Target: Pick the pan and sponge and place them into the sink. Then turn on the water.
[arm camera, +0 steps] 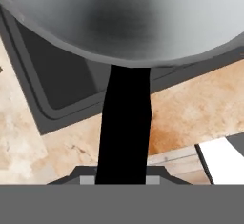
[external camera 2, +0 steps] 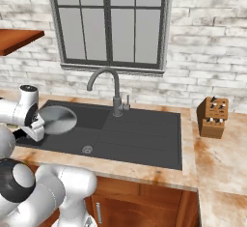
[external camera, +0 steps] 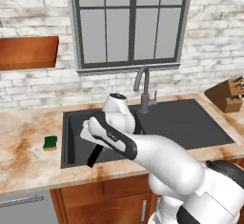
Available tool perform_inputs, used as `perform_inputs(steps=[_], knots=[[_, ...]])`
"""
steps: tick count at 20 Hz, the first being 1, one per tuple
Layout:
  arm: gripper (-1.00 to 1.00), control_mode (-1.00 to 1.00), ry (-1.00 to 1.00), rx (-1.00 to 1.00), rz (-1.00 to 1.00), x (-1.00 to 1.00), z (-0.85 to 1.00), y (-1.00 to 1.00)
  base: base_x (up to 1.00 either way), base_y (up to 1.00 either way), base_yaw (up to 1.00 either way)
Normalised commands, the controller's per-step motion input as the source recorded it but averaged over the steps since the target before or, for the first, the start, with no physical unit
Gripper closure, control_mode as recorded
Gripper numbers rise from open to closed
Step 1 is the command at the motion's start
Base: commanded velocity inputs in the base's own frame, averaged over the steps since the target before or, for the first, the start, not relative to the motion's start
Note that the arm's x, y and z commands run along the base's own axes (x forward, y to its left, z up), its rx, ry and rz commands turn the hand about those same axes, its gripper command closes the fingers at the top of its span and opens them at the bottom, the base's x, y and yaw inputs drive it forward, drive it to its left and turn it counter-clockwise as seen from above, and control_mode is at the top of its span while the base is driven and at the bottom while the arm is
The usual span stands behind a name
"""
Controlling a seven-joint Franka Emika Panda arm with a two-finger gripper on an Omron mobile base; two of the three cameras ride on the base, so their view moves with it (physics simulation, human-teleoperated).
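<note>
The tabletop (external camera: 28,156), a marbled tan slab, runs under the window and carries the black sink (external camera 2: 144,139), whose deep basin lies on the left with the round drain (external camera 2: 87,149) at its floor and the flat draining board on the right. Nothing rests in the basin yet.

The pan (external camera 2: 57,119) hangs in the air over the left part of the basin, tilted so its shiny grey disc faces outward in the right base view. Its straight black handle (arm camera: 125,123) runs down toward the front rim of the sink. The pincer (external camera: 97,144) has that handle clamped between its fingers, closed around it, as the hand view suggests with the handle rising straight from the bottom edge. So the pan is lifted but not set down: the first placement looks close to done.

The tap (external camera: 143,87) stands behind the sink with no water visible running.

The sponge (external camera: 50,143), green over yellow, sits on the tabletop just left of the sink, untouched. It and the water are left.
</note>
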Motion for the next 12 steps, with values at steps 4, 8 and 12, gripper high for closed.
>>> perform_inputs(steps=[4,8,12], knots=[[1.00,-1.00,0.09,0.12,0.00,0.42,0.00,-0.36,0.00,0.00,0.00],[1.00,-1.00,0.10,0.04,0.00,0.35,-0.10,-0.24,0.00,0.00,0.00],[1.00,-1.00,0.11,0.00,-0.02,0.38,-0.18,-0.18,0.00,0.00,0.00]])
